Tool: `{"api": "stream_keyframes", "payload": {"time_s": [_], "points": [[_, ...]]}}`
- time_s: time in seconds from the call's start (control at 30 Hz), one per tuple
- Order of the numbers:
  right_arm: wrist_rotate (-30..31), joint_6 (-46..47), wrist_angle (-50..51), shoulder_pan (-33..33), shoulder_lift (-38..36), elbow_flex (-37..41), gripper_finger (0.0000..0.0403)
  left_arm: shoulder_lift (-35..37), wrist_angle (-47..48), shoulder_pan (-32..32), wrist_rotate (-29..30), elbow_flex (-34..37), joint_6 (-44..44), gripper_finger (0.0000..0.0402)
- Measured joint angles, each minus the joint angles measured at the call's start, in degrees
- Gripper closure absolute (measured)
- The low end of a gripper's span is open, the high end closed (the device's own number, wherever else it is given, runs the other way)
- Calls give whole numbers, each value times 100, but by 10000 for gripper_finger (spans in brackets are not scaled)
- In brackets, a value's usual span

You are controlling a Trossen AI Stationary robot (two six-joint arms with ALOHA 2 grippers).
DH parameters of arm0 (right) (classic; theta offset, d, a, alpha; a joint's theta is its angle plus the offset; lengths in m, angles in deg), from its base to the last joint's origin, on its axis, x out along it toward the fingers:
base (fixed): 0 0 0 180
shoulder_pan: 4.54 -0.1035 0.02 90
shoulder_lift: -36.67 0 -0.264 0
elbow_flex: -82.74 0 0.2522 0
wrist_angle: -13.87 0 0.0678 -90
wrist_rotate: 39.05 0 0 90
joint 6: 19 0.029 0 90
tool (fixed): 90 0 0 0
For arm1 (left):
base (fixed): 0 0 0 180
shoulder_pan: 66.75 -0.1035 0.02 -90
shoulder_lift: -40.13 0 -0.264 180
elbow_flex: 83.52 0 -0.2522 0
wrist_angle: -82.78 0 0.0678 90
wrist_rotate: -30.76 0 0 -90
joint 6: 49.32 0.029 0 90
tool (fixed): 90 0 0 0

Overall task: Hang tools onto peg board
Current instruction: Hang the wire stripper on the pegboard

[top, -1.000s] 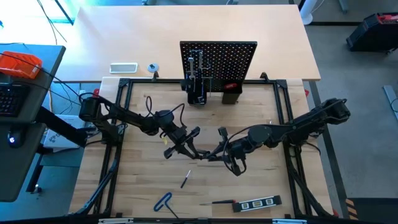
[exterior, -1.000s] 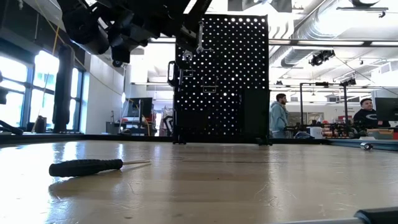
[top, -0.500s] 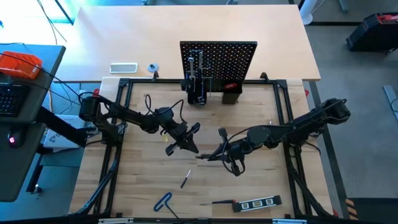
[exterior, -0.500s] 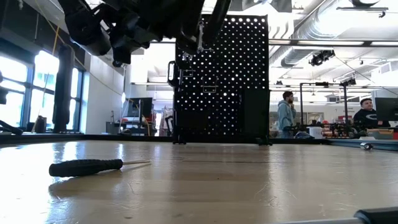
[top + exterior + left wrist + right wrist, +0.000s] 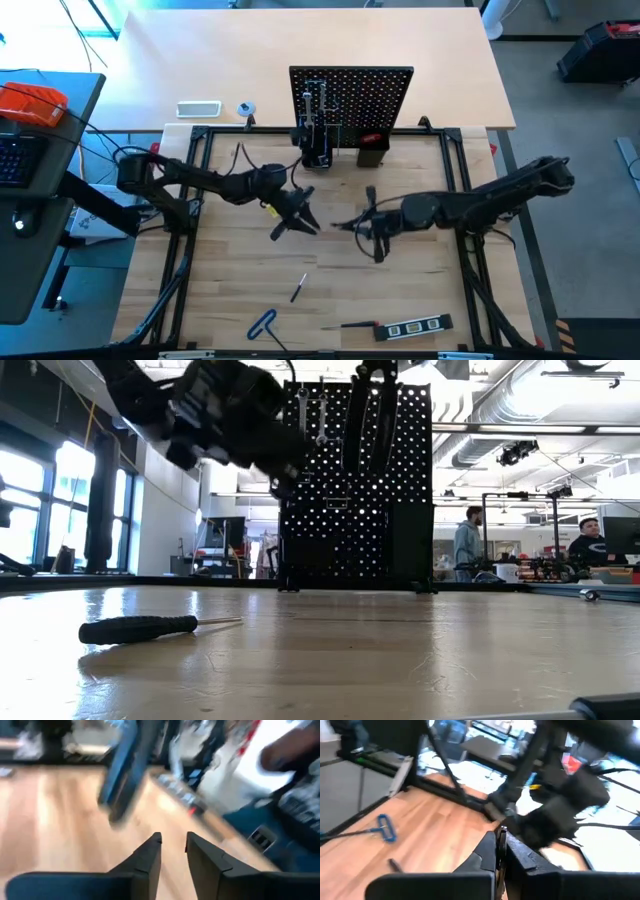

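High view showed both arms raised over the middle of the wooden table (image 5: 400,300), in front of the peg board (image 5: 352,100), which stood upright at the far edge with several tools already hanging on its left part and a black holder box (image 5: 372,155) at its base. The left gripper (image 5: 300,222) sat just left of centre; its wrist view showed the two dark fingers (image 5: 145,857) a little apart with nothing between them. The right gripper (image 5: 345,224) faced it from close by, and its fingers (image 5: 487,851) were pressed together; a thin silvery piece seemed to stick out at their tip, but what it was could not be told. Near the table's front edge lay a small screwdriver (image 5: 298,289), the blue-handled hex key (image 5: 264,324), another black-handled screwdriver (image 5: 352,325) and the black marked level (image 5: 420,325). Low view caught one screwdriver (image 5: 150,627) flat on the wood and two people in the room behind.
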Motion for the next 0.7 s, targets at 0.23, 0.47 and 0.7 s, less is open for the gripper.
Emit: {"api": "stream_keyframes", "payload": {"time_s": [0.23,0.47,0.7], "points": [[-1097,218,328,1173,-303,-4,402,469,1595,134,788,-2,729,284],[-2252,361,331,2424,-179,-4,402,483,1870,688,1322,169,832,258],[-3135,599,84,3214,44,-4,402,480,1244,1107,1534,539,685,215]]}}
